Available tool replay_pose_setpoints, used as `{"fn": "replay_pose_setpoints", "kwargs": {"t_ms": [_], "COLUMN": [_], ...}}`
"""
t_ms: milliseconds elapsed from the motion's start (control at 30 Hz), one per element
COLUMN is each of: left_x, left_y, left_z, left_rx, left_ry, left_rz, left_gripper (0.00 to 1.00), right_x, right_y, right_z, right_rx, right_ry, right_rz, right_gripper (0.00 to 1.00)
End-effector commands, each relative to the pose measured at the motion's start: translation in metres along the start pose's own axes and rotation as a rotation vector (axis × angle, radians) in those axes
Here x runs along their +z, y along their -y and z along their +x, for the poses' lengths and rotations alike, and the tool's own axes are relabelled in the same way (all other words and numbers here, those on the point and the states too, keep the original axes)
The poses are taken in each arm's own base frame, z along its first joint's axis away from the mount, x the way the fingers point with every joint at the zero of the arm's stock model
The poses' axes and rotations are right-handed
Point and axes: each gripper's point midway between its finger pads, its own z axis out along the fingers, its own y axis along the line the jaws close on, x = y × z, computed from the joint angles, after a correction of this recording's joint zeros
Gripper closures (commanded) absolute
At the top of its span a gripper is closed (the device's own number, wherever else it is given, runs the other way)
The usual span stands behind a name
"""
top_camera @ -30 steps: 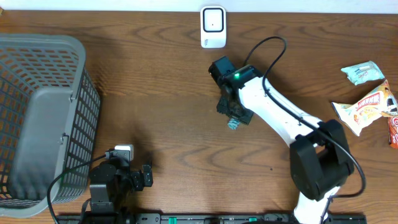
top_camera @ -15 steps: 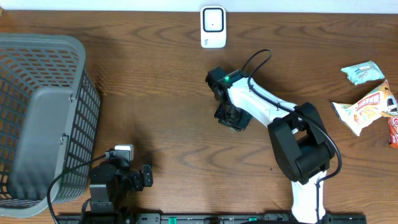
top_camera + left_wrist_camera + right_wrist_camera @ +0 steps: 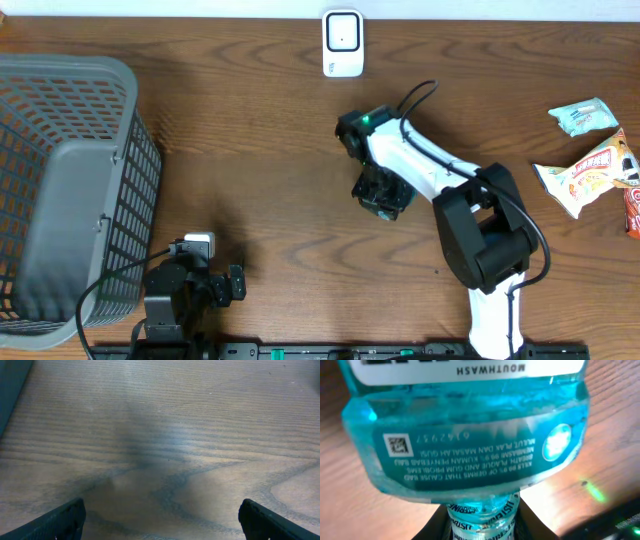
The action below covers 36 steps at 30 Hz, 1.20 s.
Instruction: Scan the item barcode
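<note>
teal btl [image 3: 470, 420], label [image 3: 420, 372] "MOUTHWASH", QR code [image 3: 398, 445]; neck in right gripper [image 3: 482, 522]

A brown wooden table [image 3: 260, 130], its grain plain under a soft, low sheen, carries a scanner [image 3: 342, 43] of smooth, glossy white plastic. Well to the scanner's left stands a basket [image 3: 140, 170] of matt grey plastic mesh. On the scanner's near side is a mouthwash bottle [image 3: 470, 445] of clear teal plastic, glossy and catching light, with a smooth printed label. Far to the scanner's right lie snack packets [image 3: 590, 175] in shiny, crinkled film.
</note>
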Motion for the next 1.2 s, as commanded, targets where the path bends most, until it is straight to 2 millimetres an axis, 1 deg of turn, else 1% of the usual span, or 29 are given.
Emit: {"fn": "replay_pose_setpoints", "kwargs": {"t_ms": [0,67,200,367,433,500,533,667,800,867,1067,1167], "left_x": [0.001,0.001,0.001,0.001,0.001,0.001,0.001,0.001,0.001,0.001,0.001,0.001], "left_y": [0.000,0.000,0.000,0.000,0.000,0.000,0.000,0.000,0.000,0.000,0.000,0.000], "left_z": [0.005,0.005,0.005,0.005,0.005,0.005,0.005,0.005,0.005,0.005,0.005,0.005], "left_rx": [0.008,0.008,0.008,0.008,0.008,0.008,0.008,0.008,0.008,0.008,0.008,0.008], "left_ry": [-0.016,-0.016,-0.016,-0.016,-0.016,-0.016,-0.016,-0.016,-0.016,-0.016,-0.016,-0.016], "left_rz": [0.001,0.001,0.001,0.001,0.001,0.001,0.001,0.001,0.001,0.001,0.001,0.001], "left_gripper": [0.02,0.02,0.02,0.02,0.02,0.02,0.02,0.02,0.02,0.02,0.02,0.02], "right_x": [-0.035,-0.051,-0.073,-0.082,-0.086,-0.092,-0.094,-0.096,-0.109,-0.111,-0.127,-0.133], "right_y": [-0.013,-0.012,-0.006,0.008,0.004,-0.002,-0.005,-0.005,-0.014,-0.014,-0.018,-0.015], "right_z": [0.010,0.019,0.038,0.068,0.077,0.086,0.089,0.088,0.097,0.097,0.102,0.101], "right_rx": [-0.173,-0.241,-0.329,-0.391,-0.445,-0.466,-0.463,-0.464,-0.485,-0.485,-0.485,-0.480], "right_ry": [-0.047,-0.075,-0.145,-0.297,-0.337,-0.379,-0.395,-0.408,-0.476,-0.479,-0.514,-0.499], "right_rz": [-0.119,-0.146,-0.178,-0.180,-0.229,-0.290,-0.309,-0.333,-0.453,-0.466,-0.564,-0.582], "right_gripper": [0.91,0.90,0.88,0.90,0.91,0.88,0.86,0.85,0.83,0.81,0.80,0.80]}}
